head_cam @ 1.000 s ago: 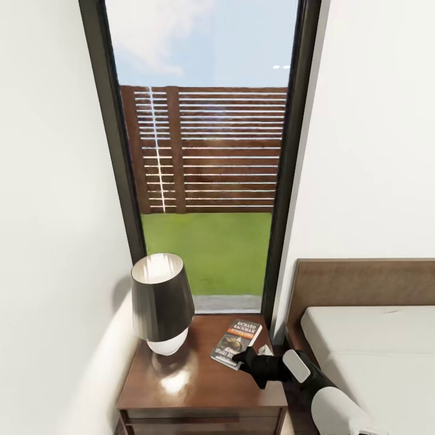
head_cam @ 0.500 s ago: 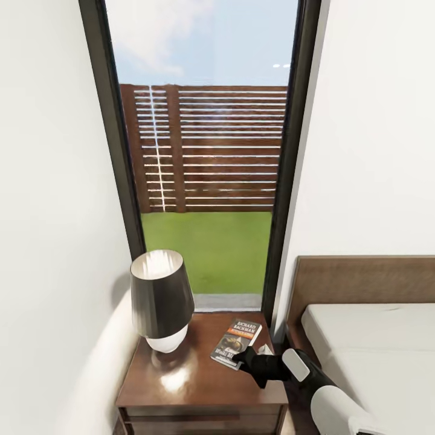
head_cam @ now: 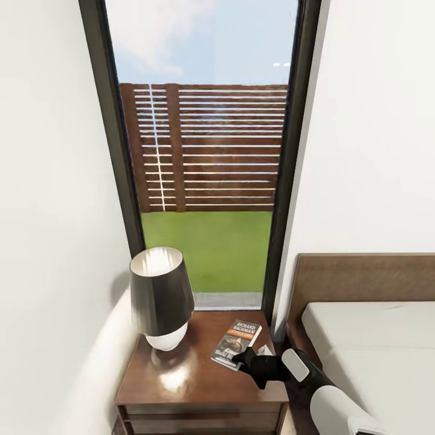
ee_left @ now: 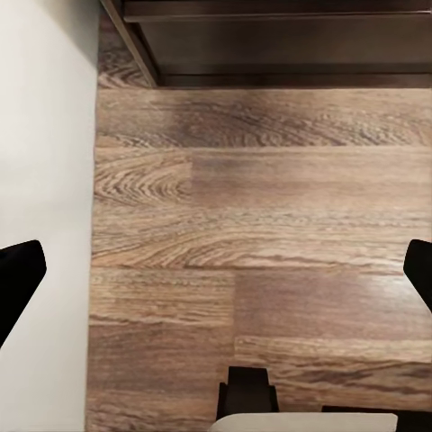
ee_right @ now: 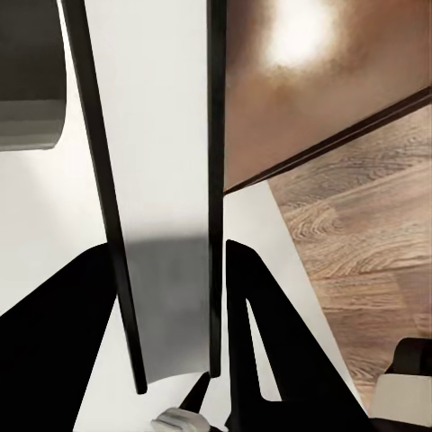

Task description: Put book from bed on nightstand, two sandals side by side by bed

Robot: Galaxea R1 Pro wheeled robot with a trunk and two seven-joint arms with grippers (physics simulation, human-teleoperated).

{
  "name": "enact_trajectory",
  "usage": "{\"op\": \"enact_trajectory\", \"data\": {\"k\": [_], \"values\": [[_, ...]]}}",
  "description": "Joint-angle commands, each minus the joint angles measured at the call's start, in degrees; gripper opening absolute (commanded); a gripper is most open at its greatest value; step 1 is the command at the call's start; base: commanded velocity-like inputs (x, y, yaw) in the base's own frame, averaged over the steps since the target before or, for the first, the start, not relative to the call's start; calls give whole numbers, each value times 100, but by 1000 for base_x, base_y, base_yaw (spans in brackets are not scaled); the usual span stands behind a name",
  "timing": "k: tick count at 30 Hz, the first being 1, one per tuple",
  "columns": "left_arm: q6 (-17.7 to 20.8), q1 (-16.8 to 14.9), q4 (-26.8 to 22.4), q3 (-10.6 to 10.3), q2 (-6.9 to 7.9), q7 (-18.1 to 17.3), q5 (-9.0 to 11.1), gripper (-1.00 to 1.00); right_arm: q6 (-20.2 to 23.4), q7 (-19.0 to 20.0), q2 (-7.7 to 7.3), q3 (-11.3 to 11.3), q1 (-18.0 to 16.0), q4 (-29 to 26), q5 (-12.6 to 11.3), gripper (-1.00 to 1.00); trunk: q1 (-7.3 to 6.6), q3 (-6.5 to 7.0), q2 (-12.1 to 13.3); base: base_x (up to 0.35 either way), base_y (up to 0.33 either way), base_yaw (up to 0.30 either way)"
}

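The book is held in the air, cover toward my head camera, in front of the nightstand's right part in that view. My right gripper reaches in from the bed side and is shut on the book's near edge. In the right wrist view the book shows edge-on, pale pages between dark covers, with a black finger against each side. My left gripper hangs open over bare wood floor, fingertips wide apart. The bed with its brown headboard stands to the right. The sandals are out of view.
A dark-shaded lamp on a white base stands on the nightstand's left half. White walls close in on both sides of a tall dark-framed window. The dark underside of a piece of furniture borders the floor by my left gripper.
The room in the head view has drifted slightly, so the camera moved. The right gripper and the book keep the same place in the head view.
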Motion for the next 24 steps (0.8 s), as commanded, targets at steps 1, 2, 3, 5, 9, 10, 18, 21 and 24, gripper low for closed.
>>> {"op": "enact_trajectory", "data": {"k": [1,2,3,5,9,10,18,21,24], "values": [[-19,-4,4,-37,2,11,44,100,30,18,6,-47,-3,-4,43,-100,0,-6,-4,0,0,0],[-19,-4,4,-37,2,11,45,100,29,18,7,-47,-3,-4,43,-100,0,-6,-4,0,0,0],[-19,-4,4,-37,2,11,45,100,29,18,7,-47,-3,-3,43,-100,0,-6,-4,0,0,0],[-19,-4,4,-35,2,11,44,100,31,17,8,-47,-7,-6,43,-100,0,-6,-4,0,0,0],[-19,-4,3,-36,2,11,44,100,33,17,9,-47,-9,-8,43,-100,44,-42,-84,0,0,0],[-19,-4,1,-36,2,11,46,100,33,15,9,-47,-9,-8,43,-100,66,-60,-124,0,0,0],[-19,-4,-3,-36,2,11,44,100,30,9,10,-47,-12,-10,43,-100,241,-204,-445,0,0,0],[-19,-4,-3,-36,2,11,44,100,32,9,10,-47,-12,-10,43,-100,307,-258,-565,0,0,0],[-19,-4,-4,-36,2,11,44,100,31,8,12,-47,-12,-10,43,-100,373,-311,-685,0,0,0]]}}
